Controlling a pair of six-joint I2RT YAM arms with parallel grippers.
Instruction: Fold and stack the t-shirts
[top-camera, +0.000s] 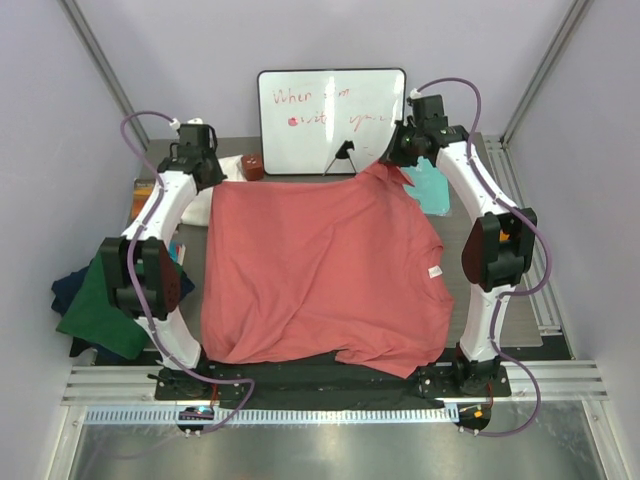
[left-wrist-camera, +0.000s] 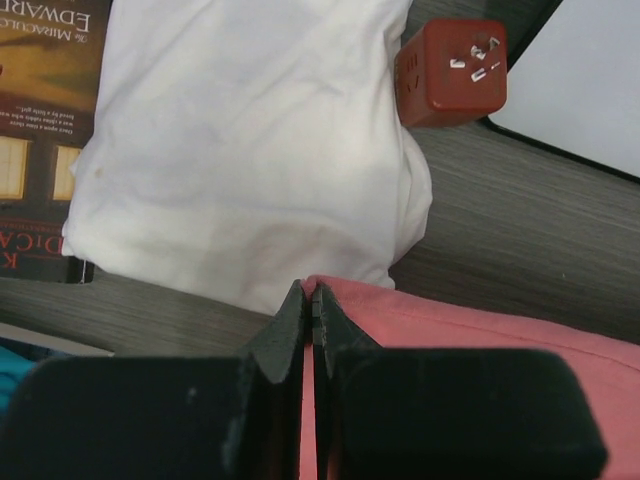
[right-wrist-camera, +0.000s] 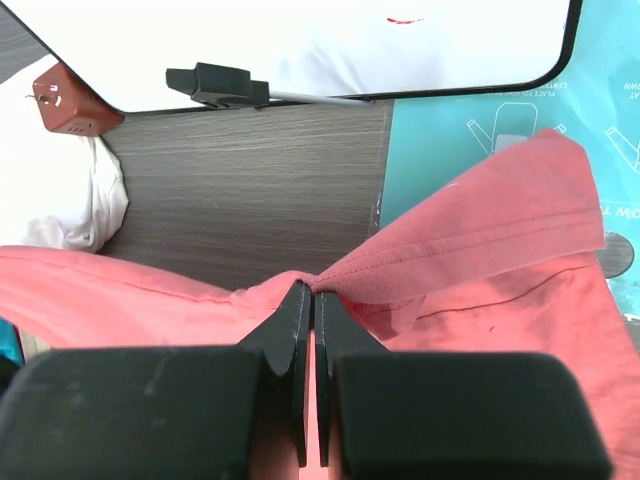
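A large salmon-pink t-shirt (top-camera: 320, 270) is spread across the middle of the table, with a small white label (top-camera: 436, 271) near its right edge. My left gripper (top-camera: 215, 178) is shut on the shirt's far-left corner (left-wrist-camera: 330, 292). My right gripper (top-camera: 392, 160) is shut on its far-right corner, where the cloth (right-wrist-camera: 420, 260) bunches at the fingertips (right-wrist-camera: 298, 300). Both held corners are stretched taut along the far edge. A dark green t-shirt (top-camera: 100, 315) lies over a navy one (top-camera: 72, 288) at the table's left edge.
A whiteboard (top-camera: 332, 120) stands at the back. A pale-teal mat (top-camera: 432, 186) lies under the right corner of the shirt. A red cube (left-wrist-camera: 452, 72) and a white cloth (left-wrist-camera: 240, 140) sit at the back left, next to a book (left-wrist-camera: 45, 120).
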